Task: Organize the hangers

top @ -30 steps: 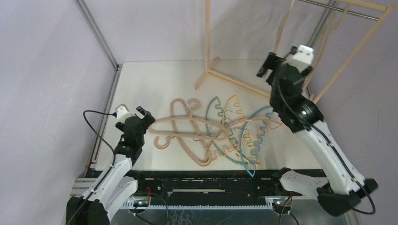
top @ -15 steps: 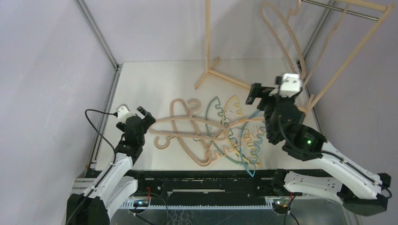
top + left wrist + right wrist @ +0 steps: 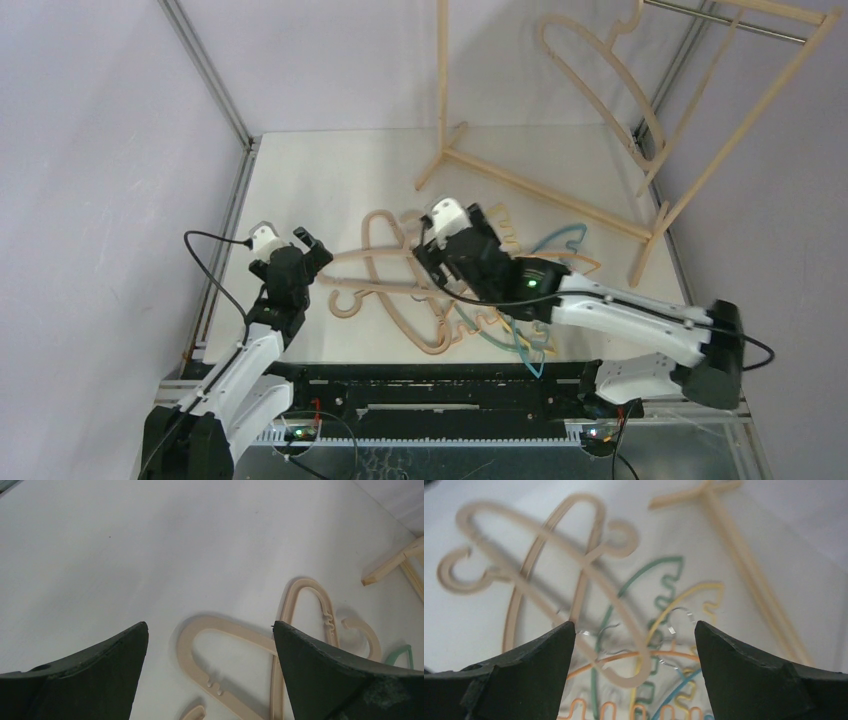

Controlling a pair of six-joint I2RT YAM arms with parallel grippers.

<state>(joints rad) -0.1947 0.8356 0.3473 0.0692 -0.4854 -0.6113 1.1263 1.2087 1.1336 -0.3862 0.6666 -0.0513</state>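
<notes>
Presently the step in hand is judged to be picking the next piece from the heap of hangers. The right hand [image 3: 634, 630] hovers directly above that heap with its jaws wide apart and nothing held. The left hand [image 3: 210, 627] is likewise spread and empty, with the heap's edge just ahead of it and to its right.

Recommendation: the pieces cross one another, and clear wire hooks lie below the gap between the right hand's fingertips. Take one piece only, and take the uppermost. A wooden arm crossing beneath the hand appears to lie on top. Close on it near the neck and lift straight and slowly, so the notched edges of the thin pieces do not snag and trail along.

Count, by size:
- One table [image 3: 330, 170].
- One rack [image 3: 442, 80], beyond the right hand and well apart from it.
- Two hung hangers [image 3: 604, 66] on the rack's rod.
- Two wooden hangers [image 3: 235, 630] under and beside the hands, as far as the overlap allows.
- At least one each of the teal hanger [image 3: 644, 572], yellow hanger [image 3: 696, 586], orange hanger [image 3: 624, 659] and blue hanger [image 3: 684, 690]. A second teal is possible but not confirmed.
</notes>
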